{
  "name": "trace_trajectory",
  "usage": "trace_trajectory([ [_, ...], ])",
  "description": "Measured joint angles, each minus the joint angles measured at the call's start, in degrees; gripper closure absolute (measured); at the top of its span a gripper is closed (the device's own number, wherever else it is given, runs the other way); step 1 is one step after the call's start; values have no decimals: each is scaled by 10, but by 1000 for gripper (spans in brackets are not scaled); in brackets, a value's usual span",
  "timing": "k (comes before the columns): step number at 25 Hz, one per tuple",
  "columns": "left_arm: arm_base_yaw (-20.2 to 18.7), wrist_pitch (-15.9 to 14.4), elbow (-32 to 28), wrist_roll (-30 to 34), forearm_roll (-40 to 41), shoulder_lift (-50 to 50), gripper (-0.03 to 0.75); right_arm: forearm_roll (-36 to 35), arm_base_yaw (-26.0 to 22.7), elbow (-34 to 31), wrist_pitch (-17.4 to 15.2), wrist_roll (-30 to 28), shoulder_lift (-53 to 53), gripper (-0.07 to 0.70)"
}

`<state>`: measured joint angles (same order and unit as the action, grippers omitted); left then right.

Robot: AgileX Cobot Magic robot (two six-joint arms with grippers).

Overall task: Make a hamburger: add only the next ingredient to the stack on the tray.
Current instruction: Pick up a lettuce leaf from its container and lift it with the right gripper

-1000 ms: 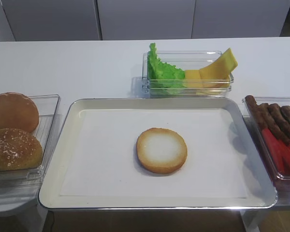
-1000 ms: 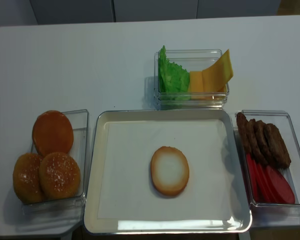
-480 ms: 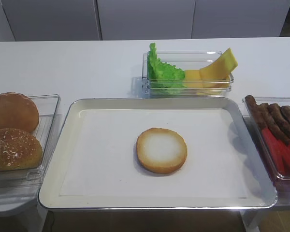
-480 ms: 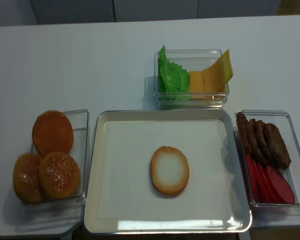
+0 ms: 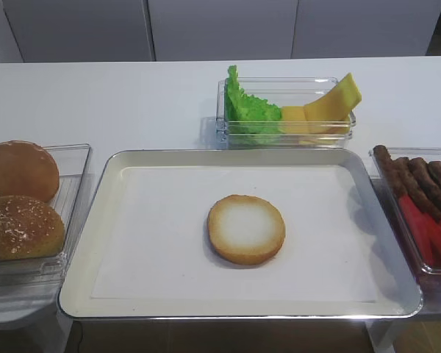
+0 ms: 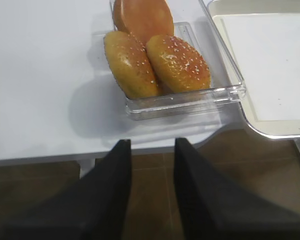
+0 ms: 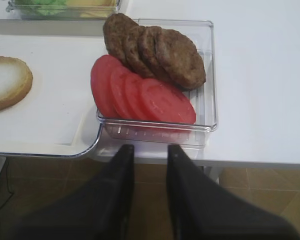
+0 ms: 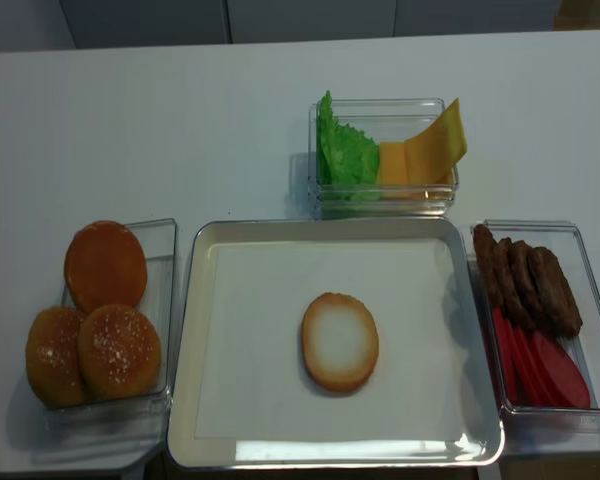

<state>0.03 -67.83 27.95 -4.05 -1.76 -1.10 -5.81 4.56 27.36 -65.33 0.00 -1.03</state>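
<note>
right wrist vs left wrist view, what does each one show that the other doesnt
Only the right wrist view shows the right gripper, jaws slightly apart and empty, below a clear box of brown patties and red tomato slices, plus the bun base on the tray and a strip of the lettuce box at the top edge.

Only the left wrist view shows the left gripper, also apart and empty, and the box of bun tops.

Both show the silver tray with its white liner and the white table.

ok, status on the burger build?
Both grippers, left and right, off the table edge, slightly parted, holding nothing. Frilly green lettuce leaf untouched in its clear box. Round cream-faced bun base bare on silver tray. Path clear.
</note>
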Motion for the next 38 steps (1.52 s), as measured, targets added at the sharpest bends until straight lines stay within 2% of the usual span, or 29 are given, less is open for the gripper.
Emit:
trace_trajectory([
  [2, 0, 0, 0, 0, 0, 0, 500, 0, 0, 0, 0, -4, 0, 387],
  [6, 0, 0, 0, 0, 0, 0, 500, 0, 0, 0, 2, 0, 0, 187],
  [8, 0, 0, 0, 0, 0, 0, 500, -1, 0, 3, 19, 28, 0, 153],
  [13, 0, 0, 0, 0, 0, 0, 500, -36, 0, 25, 79, 51, 39, 148],
  [17, 0, 0, 0, 0, 0, 0, 500, -82, 0, 34, 109, 53, 145, 153],
  [21, 0, 1, 0, 0, 0, 0, 500, -97, 0, 37, 170, 51, 258, 214],
  [24, 0, 1, 0, 0, 0, 0, 499, -131, 0, 53, 223, 27, 338, 229],
  [26, 0, 1, 0, 0, 0, 0, 499, -159, 0, 77, 247, -14, 394, 231],
  [29, 0, 1, 0, 0, 0, 0, 500, -201, 0, 126, 261, -62, 478, 233],
  [34, 0, 1, 0, 0, 0, 0, 499, -287, 0, 232, 264, -150, 628, 234],
  [38, 0, 1, 0, 0, 0, 0, 500, -338, 18, 324, 266, -203, 748, 234],
])
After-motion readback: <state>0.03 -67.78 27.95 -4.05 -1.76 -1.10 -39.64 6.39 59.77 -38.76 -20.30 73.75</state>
